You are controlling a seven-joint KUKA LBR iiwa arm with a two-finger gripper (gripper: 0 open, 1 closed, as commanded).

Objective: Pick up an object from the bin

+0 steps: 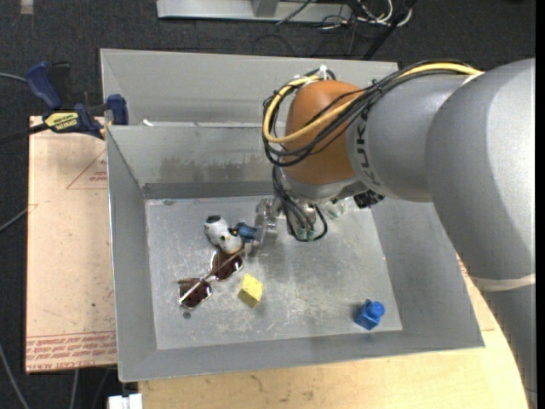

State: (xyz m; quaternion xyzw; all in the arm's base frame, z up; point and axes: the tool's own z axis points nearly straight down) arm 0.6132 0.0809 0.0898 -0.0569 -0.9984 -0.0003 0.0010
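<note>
Beside sunglasses (pixel 209 279), one yellow cube (pixel 249 291)

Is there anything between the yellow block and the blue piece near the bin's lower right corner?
Nothing. In the camera view, the stretch from the yellow block to the blue piece is bare floor of the bin.
</note>
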